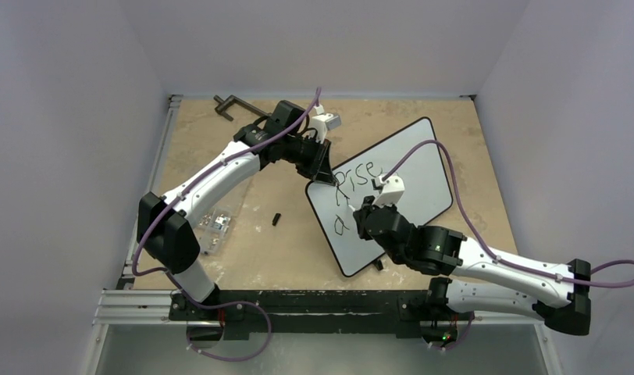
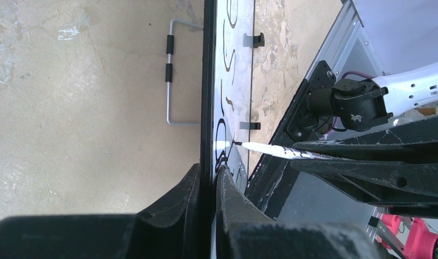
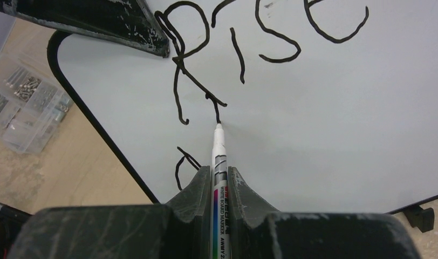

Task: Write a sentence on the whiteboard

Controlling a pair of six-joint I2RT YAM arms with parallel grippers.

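The whiteboard (image 1: 411,168) lies tilted on the table, white with a thin black rim. Black handwritten letters of the sentence (image 1: 359,178) read "Rise", with an "a" (image 1: 343,226) below; they also show in the right wrist view (image 3: 271,38). My left gripper (image 1: 320,176) is shut on the whiteboard's upper left edge (image 2: 208,108). My right gripper (image 1: 366,212) is shut on a white marker (image 3: 219,162), whose tip touches the whiteboard (image 3: 341,118) just under the "R". The marker also shows in the left wrist view (image 2: 271,149).
A clear plastic box of screws (image 1: 213,228) lies at the left, also in the right wrist view (image 3: 22,108). A small black cap (image 1: 276,219) lies left of the board. A black clamp (image 1: 234,105) sits at the back. A metal handle (image 2: 171,75) shows beside the board.
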